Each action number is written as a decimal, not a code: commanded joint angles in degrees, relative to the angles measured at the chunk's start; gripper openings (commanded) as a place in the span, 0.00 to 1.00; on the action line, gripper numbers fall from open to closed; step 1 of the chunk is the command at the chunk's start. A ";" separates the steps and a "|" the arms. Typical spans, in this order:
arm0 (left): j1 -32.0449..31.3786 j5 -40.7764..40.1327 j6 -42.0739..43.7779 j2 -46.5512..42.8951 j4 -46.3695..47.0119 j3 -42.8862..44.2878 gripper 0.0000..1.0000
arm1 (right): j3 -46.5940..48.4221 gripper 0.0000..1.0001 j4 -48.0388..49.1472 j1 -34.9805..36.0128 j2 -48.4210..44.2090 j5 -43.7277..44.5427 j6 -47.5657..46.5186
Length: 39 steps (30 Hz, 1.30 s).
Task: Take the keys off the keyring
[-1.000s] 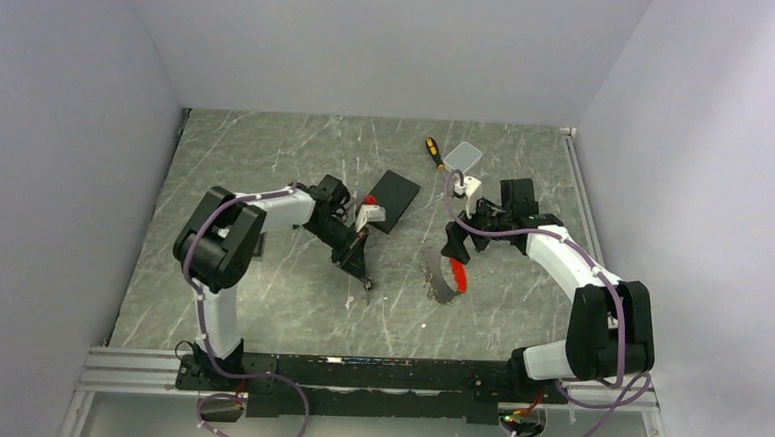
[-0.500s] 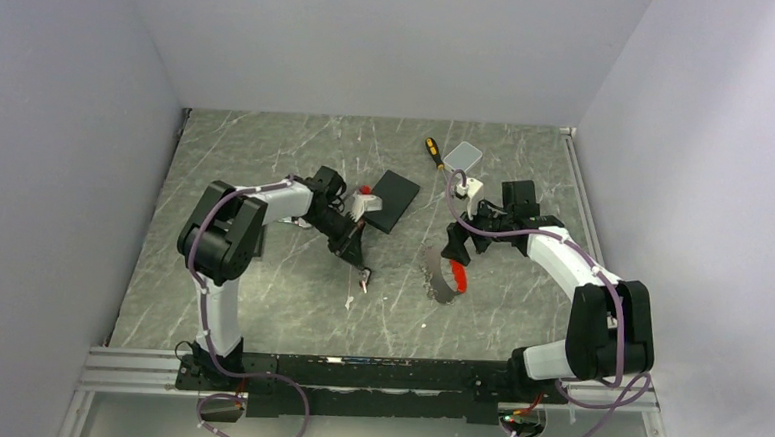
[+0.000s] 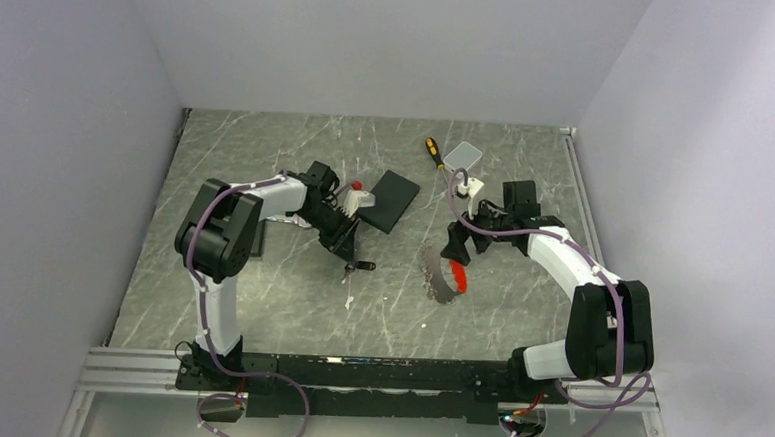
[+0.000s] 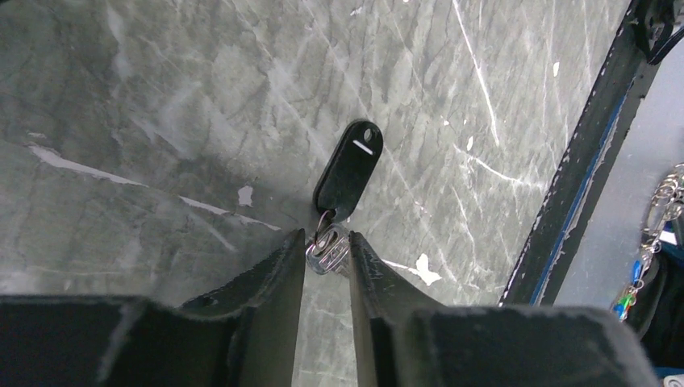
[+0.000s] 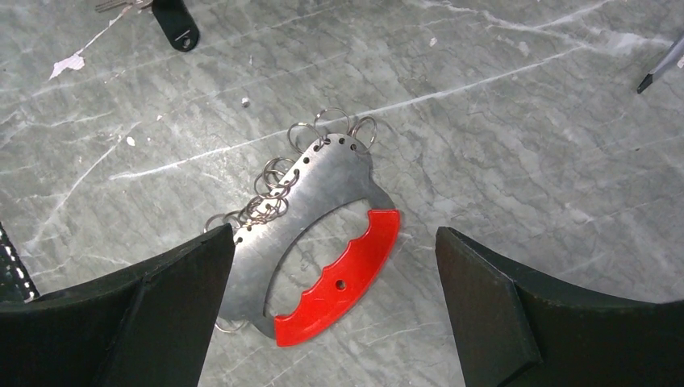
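The tiny silvery metal key (image 4: 327, 250) and the black-headed key (image 4: 348, 168) joined to it look light, stiff and slick, best pinched across their flat faces. My left end effector (image 4: 325, 238) is letting go of the silvery one, low over the grey marbled table (image 4: 161, 97). The steel-and-red keyring (image 5: 331, 177) lies well apart beneath my released right end effector (image 5: 335, 234).

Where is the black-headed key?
In the top view the black-headed key is left of centre, at the left gripper's tips, which are letting go of the silvery key; the keyring is apart, to the right.
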 commanded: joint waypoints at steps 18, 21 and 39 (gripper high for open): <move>11.22 -1.05 1.68 -11.74 -15.97 9.10 1.00 | 0.91 1.00 6.75 -13.81 -8.25 -7.55 7.38; 16.00 -2.54 1.02 -11.72 -16.22 12.29 1.00 | 1.87 1.00 9.96 -17.10 -8.11 -6.04 11.60; 34.56 -4.85 -1.96 -6.58 -7.28 10.99 0.98 | -0.62 1.00 24.34 -30.05 3.26 -2.75 21.31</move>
